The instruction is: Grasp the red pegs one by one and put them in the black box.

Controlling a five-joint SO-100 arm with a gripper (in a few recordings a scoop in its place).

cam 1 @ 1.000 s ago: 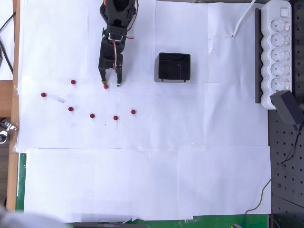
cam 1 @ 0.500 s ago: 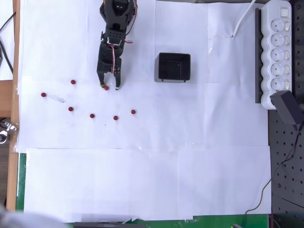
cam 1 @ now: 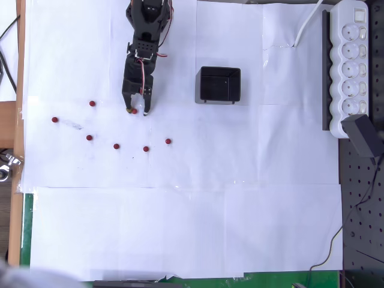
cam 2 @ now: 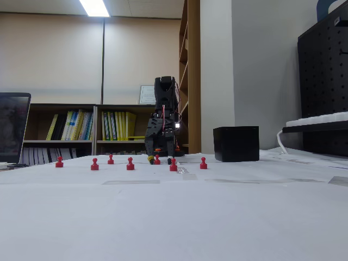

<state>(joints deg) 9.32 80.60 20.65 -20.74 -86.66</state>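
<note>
Seven red pegs (cam 1: 116,146) stand on the white paper (cam 1: 180,228), six scattered loose left of the black box (cam 1: 219,84), one (cam 1: 135,110) between the lowered gripper (cam 1: 137,110) fingers, which sit narrowly spread around it; whether they pinch it, I cannot tell.

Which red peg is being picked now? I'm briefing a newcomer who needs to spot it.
In the overhead view, find the black box, then look to its left to the black arm's end effector. The red peg sits between its fingertips, while the six other pegs lie loose on the white paper.
</note>
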